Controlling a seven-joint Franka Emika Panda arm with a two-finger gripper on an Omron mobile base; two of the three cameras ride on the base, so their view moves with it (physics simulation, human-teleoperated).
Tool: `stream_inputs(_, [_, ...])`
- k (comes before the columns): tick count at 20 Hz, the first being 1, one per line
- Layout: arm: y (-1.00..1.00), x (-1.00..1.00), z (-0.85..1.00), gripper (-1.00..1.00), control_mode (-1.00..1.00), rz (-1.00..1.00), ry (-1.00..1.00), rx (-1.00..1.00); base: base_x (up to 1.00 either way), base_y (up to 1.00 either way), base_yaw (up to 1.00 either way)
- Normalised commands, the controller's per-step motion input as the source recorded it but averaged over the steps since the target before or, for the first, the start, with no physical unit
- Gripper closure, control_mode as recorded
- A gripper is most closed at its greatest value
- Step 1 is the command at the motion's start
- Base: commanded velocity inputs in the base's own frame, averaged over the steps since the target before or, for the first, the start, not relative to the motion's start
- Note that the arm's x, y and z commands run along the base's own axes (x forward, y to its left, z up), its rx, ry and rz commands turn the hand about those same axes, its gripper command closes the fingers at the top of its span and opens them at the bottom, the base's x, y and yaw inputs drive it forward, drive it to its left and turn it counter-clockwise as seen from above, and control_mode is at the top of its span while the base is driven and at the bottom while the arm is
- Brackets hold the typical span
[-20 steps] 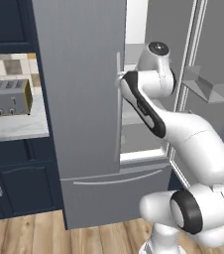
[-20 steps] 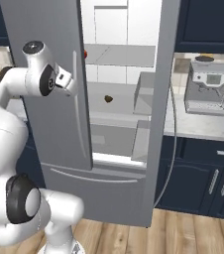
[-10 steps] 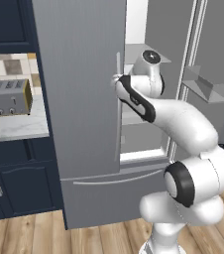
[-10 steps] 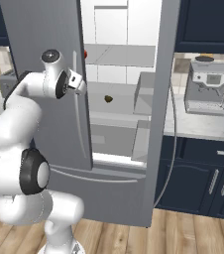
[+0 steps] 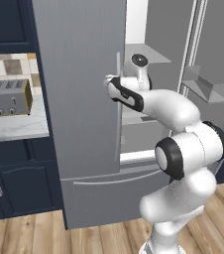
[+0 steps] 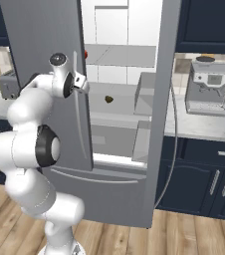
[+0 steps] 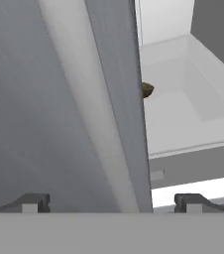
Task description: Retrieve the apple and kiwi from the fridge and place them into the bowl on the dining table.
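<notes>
The grey fridge (image 5: 79,99) has its right door swung open and its left door (image 6: 40,40) in front of me. My gripper (image 5: 115,87) is open at the left door's free edge, its fingertips (image 7: 32,202) straddling the long vertical handle (image 7: 84,99). On a white shelf inside lies the brown kiwi (image 6: 109,99), which also peeks past the door edge in the hand view (image 7: 146,90). On a higher shelf, a sliver of the red apple (image 6: 86,54) shows beside the door edge. The gripper (image 6: 82,84) holds nothing. The bowl and dining table are out of view.
A toaster (image 5: 7,96) stands on the marble counter left of the fridge, over navy cabinets (image 5: 15,183). Right of the fridge a coffee machine (image 6: 209,84) sits on a counter. The open right door (image 6: 159,99) with its bins (image 5: 203,84) juts toward me.
The arm has reached forward and the hand has moved to the left door's handle edge. The jaws stayed open. Kiwi and apple have not moved.
</notes>
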Motion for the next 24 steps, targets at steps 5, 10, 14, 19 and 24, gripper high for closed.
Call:
stream_inputs(5, [0.00,0.47,-0.11,-1.00,-1.00,0.00,-0.06,0.00,0.00,0.00,0.00])
stream_inputs(10, [0.00,0.47,-0.18,-1.00,-1.00,0.00,-0.07,0.00,0.00,0.00,0.00])
stream_inputs(14, [0.02,0.46,-0.26,1.00,-1.00,0.00,-0.09,0.00,0.00,0.00,0.00])
stream_inputs(19, [0.05,0.15,-0.06,1.00,-1.00,0.00,0.00,0.00,0.00,0.00,0.00])
stream_inputs(24, [0.07,-0.66,0.00,1.00,-1.00,0.01,0.15,0.00,0.00,0.00,0.00])
